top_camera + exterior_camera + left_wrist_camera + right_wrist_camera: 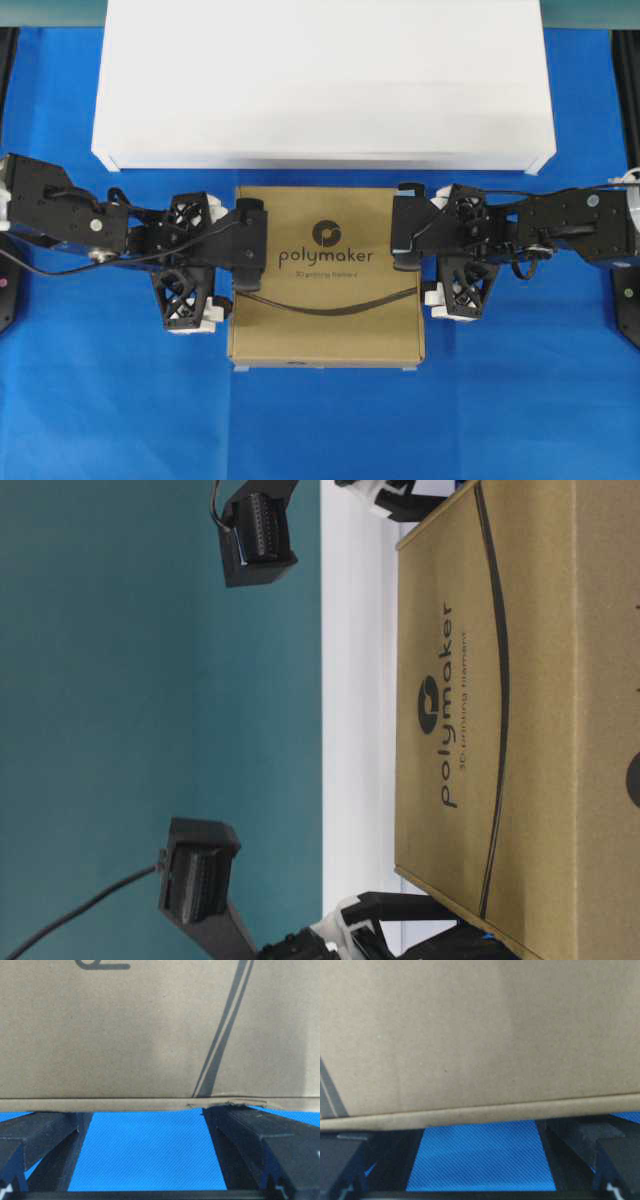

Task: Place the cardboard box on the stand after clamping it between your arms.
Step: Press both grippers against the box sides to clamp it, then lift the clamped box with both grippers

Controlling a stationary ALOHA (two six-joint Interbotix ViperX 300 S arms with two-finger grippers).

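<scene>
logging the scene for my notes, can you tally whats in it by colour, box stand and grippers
brown: 1, the cardboard box
white: 1, the stand
black: 2, the left gripper and the right gripper
total: 4

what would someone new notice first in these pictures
The brown cardboard box with its polymaker logo sits mid-table on the blue cloth. The black left hand and right hand press its opposite sides, fingers apart. Just behind it lies the wide white stand.
</scene>
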